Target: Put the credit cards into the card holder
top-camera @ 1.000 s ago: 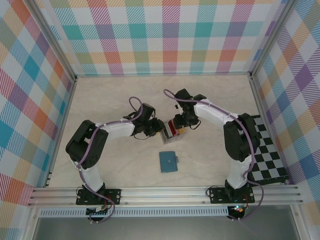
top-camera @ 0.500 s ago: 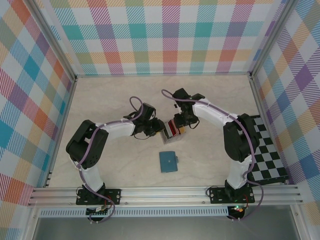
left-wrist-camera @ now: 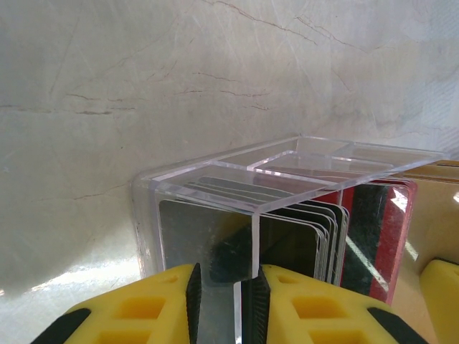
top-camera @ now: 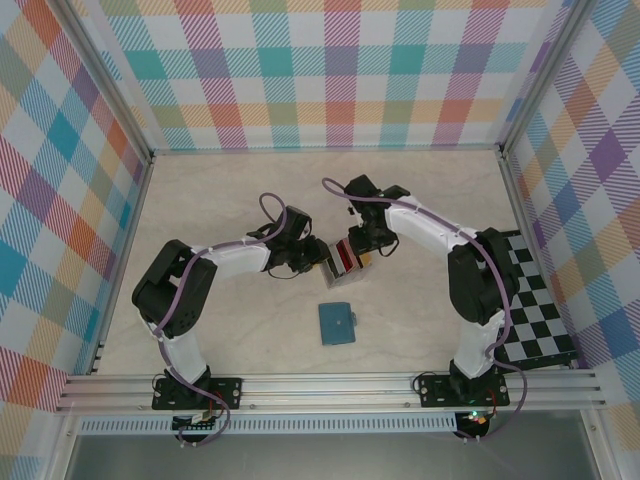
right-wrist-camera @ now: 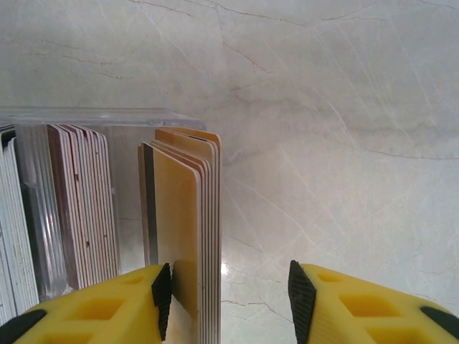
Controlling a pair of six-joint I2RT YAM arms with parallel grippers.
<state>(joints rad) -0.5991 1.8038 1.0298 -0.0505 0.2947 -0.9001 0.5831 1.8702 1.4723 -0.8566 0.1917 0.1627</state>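
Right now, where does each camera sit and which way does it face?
Top external: overhead behind the bases, looking down on left arm, right arm, teal square wallet, clear acrylic card rack.
Left wrist: on the left gripper, facing the rack wall its yellow fingers pinch.
Right wrist: on the open right gripper, facing upright gold-yellow cards.
All three share the rack.

a pale, marble-look tabletop (top-camera: 220, 200) makes the floor of the cell, veined with thin dark lines. pastel plaid walls (top-camera: 330, 70) close it in at the back and on both sides. a black-and-white chequered board (top-camera: 538, 320) lies flat at the table's right edge, close against the right wall. near the middle is a clear plastic rack (left-wrist-camera: 215, 175), its thin see-through dividers splitting it into several compartments. aluminium rails (top-camera: 330, 392) run along the near edge.
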